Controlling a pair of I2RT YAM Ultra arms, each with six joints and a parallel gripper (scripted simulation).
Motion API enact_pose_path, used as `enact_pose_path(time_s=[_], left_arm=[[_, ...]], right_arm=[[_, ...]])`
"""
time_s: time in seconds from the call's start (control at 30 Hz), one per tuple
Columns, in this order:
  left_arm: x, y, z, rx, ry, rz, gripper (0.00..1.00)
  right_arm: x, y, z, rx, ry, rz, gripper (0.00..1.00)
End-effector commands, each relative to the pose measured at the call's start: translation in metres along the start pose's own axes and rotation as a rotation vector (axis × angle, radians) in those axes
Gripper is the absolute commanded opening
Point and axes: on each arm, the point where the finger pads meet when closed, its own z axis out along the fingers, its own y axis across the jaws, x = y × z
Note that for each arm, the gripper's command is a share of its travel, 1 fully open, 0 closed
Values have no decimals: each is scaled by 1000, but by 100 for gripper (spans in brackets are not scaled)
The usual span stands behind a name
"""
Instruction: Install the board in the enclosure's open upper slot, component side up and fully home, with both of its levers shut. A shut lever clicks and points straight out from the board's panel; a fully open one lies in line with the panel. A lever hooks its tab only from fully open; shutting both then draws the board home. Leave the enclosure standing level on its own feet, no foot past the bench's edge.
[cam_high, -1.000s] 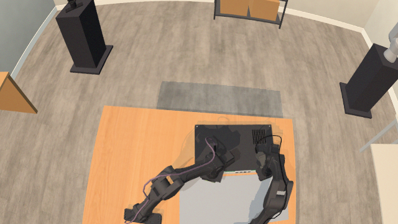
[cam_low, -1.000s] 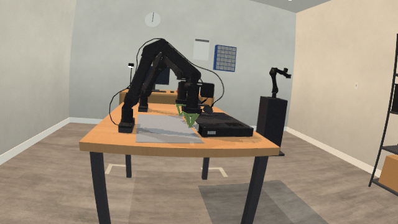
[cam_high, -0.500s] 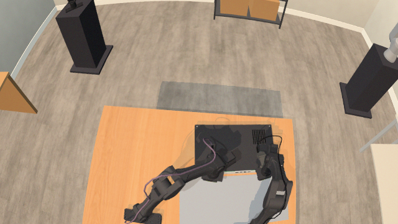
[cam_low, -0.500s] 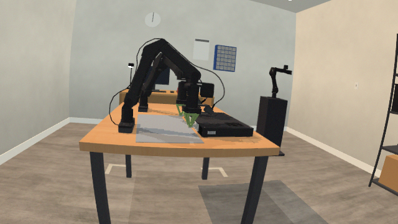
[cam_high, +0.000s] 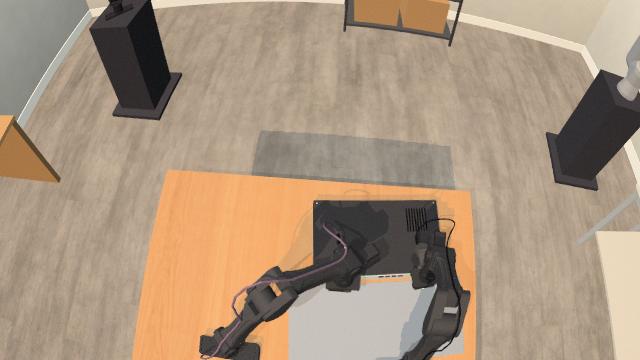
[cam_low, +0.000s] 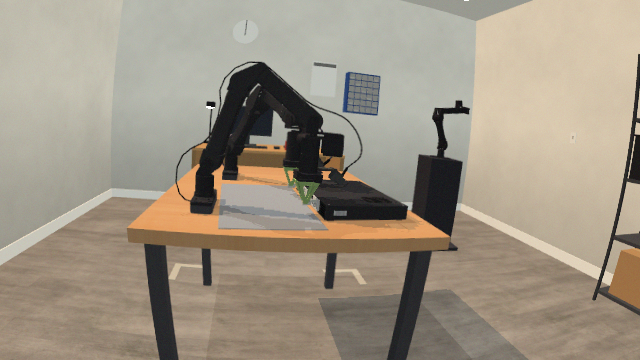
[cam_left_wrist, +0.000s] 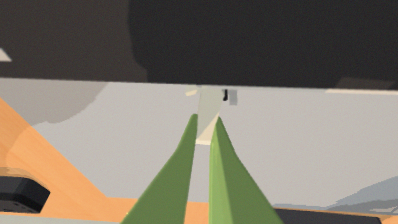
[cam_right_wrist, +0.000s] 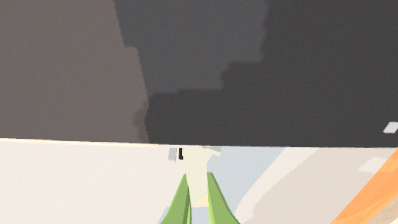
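The dark enclosure (cam_high: 375, 235) stands on the bench, also in the side view (cam_low: 360, 200). The board's pale panel edge (cam_high: 387, 275) shows at the enclosure's near face; the rest of the board is hidden inside. My left gripper (cam_high: 345, 285) is shut on the board's pale left lever (cam_left_wrist: 206, 120), which points out from the panel toward the camera. My right gripper (cam_high: 419, 282) is shut on the pale right lever (cam_right_wrist: 197, 170), which also points out from the panel. Both green finger pairs show in the side view, right (cam_low: 306, 192) and left (cam_low: 290, 176).
A grey mat (cam_high: 360, 320) lies on the bench in front of the enclosure, under both arms. The enclosure sits near the bench's far right corner, with its feet hidden. Black pedestals (cam_high: 132, 60) stand on the floor beyond the bench.
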Motion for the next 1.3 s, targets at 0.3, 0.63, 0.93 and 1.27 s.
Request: enact_pose_path(time_s=[0.3,0.63,0.93,1.27], left_arm=[[-5,-3,-3,4,-20,-33,3],[-5,-7,-2,-3,-11,-138,3],[-6,-8,-2,1,-13,-138,14],[-14,-6,-21,43,-53,-142,42]], right_arm=[[-7,3,-6,-5,-50,47,3],[-12,6,-9,-10,-44,149,3],[-12,6,-9,-10,-44,151,26],[-16,5,-26,1,-77,150,42]])
